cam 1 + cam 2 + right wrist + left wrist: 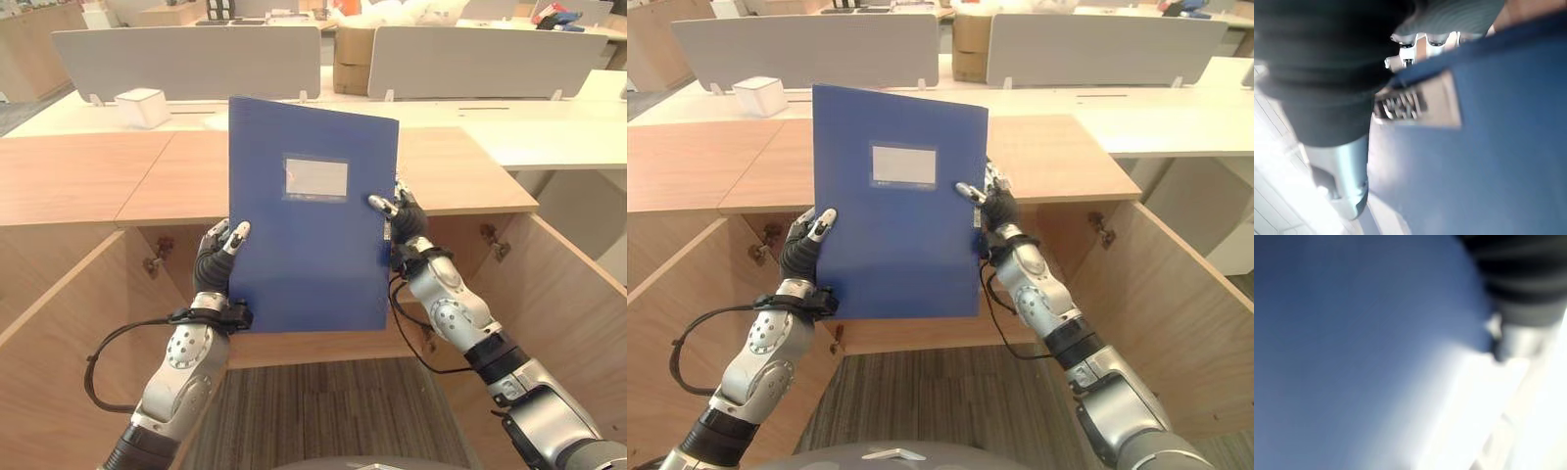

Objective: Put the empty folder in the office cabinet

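Note:
A blue folder [309, 245] with a pale label on its front stands upright between my two hands, in front of the open wooden cabinet [98, 176]. My left hand [214, 257] pinches its lower left edge, thumb on the front and fingers behind. My right hand [407, 227] is open at the right edge about halfway up. The folder's blue face [1352, 333] lies close against the left wrist camera. Its cover and label [1488, 161] show beside the right hand's dark cover. The folder hides the middle of the cabinet's opening.
The cabinet's two doors [59, 352] [568, 313] swing open towards me on either side. Behind its wooden top are white desks with grey dividers [186, 59], a small white box [142, 106] and a cardboard box [353, 54]. Striped carpet [323, 411] lies below.

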Available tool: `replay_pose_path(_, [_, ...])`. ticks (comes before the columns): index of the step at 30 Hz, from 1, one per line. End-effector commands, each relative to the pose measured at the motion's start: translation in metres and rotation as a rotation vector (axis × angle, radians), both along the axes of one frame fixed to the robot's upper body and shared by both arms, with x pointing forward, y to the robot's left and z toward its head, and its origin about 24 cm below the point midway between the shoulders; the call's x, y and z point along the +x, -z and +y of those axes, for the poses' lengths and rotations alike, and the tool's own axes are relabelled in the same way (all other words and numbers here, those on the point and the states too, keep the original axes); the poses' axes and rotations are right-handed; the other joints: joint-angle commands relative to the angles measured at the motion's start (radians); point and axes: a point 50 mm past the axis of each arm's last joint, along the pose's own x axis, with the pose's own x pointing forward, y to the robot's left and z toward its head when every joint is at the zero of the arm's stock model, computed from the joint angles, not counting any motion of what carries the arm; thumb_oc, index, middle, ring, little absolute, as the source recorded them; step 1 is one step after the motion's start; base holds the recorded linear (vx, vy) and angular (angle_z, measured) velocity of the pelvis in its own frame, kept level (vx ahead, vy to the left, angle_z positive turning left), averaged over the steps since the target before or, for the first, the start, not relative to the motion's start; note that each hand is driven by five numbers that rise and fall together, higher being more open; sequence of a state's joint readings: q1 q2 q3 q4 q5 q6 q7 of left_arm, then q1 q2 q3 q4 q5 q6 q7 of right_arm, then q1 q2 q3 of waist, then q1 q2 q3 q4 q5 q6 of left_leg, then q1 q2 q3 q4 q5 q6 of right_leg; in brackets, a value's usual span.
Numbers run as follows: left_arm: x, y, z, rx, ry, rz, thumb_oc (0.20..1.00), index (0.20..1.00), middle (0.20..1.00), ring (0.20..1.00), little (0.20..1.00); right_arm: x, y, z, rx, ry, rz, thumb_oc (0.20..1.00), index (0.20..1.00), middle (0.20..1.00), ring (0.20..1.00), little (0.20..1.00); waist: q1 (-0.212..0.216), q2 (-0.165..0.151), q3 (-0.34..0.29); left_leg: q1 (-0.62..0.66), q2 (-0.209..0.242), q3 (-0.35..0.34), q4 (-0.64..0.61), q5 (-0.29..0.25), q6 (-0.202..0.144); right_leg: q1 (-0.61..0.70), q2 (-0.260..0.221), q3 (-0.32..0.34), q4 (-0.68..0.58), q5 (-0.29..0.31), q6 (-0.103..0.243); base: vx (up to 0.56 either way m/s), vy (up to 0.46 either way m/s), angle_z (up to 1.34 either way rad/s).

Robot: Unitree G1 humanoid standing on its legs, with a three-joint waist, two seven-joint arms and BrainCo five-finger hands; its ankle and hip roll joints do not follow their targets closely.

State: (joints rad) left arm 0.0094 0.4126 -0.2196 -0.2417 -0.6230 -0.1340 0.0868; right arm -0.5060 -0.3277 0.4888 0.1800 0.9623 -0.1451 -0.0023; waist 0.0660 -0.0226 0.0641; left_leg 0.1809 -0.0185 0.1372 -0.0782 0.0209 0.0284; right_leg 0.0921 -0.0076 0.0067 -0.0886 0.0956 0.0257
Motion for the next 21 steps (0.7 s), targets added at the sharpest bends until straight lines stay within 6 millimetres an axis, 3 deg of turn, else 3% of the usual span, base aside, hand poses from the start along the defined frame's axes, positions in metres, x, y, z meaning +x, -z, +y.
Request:
replay_pose_path(1, [-0.001, -0.041, -0.002, -0.013, 0.037, -0.214, 0.200, 0.200, 0.200, 0.200, 0.200, -0.002, -0.044, 0.026, 0.006, -0.126, -0.192, 1.000, 1.000, 1.000, 1.000, 1.000, -0.002, -0.030, -0.046, -0.026, 0.023, -0.052, -0.009, -0.081, -0.052, 0.053, -0.054, -0.033, 0.001, -0.081, 0.059, 0.00, -0.010, 0.05])
replay_pose_path(8, [-0.001, -0.042, -0.001, -0.011, 0.020, -0.216, 0.200, 0.200, 0.200, 0.200, 0.200, -0.009, -0.044, 0.032, -0.027, -0.170, -0.207, 1.000, 1.000, 1.000, 1.000, 1.000, -0.001, -0.032, -0.046, -0.030, 0.023, -0.056, -0.009, -0.079, -0.053, 0.051, -0.053, -0.036, 0.001, -0.081, 0.059, 0.00, -0.001, 0.01])
replay_pose_path(9, [-0.001, -0.041, -0.001, -0.014, 0.018, -0.212, 0.200, 0.200, 0.200, 0.200, 0.200, -0.010, -0.042, 0.034, -0.007, -0.177, -0.202, 0.200, 0.200, 0.200, 0.200, 0.200, -0.001, -0.031, -0.046, -0.031, 0.023, -0.057, -0.009, -0.079, -0.052, 0.051, -0.053, -0.036, 0.001, -0.081, 0.058, 0.00, 0.000, 0.00])
replay_pose_path(19, [0.000, -0.032, -0.001, -0.024, 0.003, -0.170, 0.200, 0.200, 0.200, 0.200, 0.200, -0.014, -0.026, 0.028, 0.042, -0.127, -0.138, 0.200, 0.200, 0.200, 0.200, 0.200, -0.009, -0.025, -0.044, -0.034, 0.022, -0.061, -0.009, -0.079, -0.052, 0.049, -0.055, -0.039, 0.001, -0.082, 0.057, 0.00, 0.000, 0.00])
replay_pose_path(20, [0.000, -0.029, -0.001, -0.018, 0.000, -0.157, 0.909, 0.909, 0.909, 0.909, 0.909, -0.015, -0.020, 0.026, 0.044, -0.114, -0.116, 0.200, 0.200, 0.200, 0.200, 0.200, -0.010, -0.025, -0.043, -0.033, 0.022, -0.060, -0.009, -0.080, -0.052, 0.049, -0.055, -0.039, 0.001, -0.082, 0.057, 0.00, 0.000, 0.00])
replay_pose_path(21, [0.000, -0.029, -0.001, -0.018, 0.000, -0.156, 1.000, 1.000, 1.000, 1.000, 1.000, -0.015, -0.020, 0.026, 0.044, -0.114, -0.116, 0.200, 0.200, 0.200, 0.200, 0.200, -0.010, -0.025, -0.044, -0.033, 0.022, -0.060, -0.009, -0.080, -0.052, 0.049, -0.055, -0.039, 0.001, -0.082, 0.057, 0.00, 0.000, 0.00])
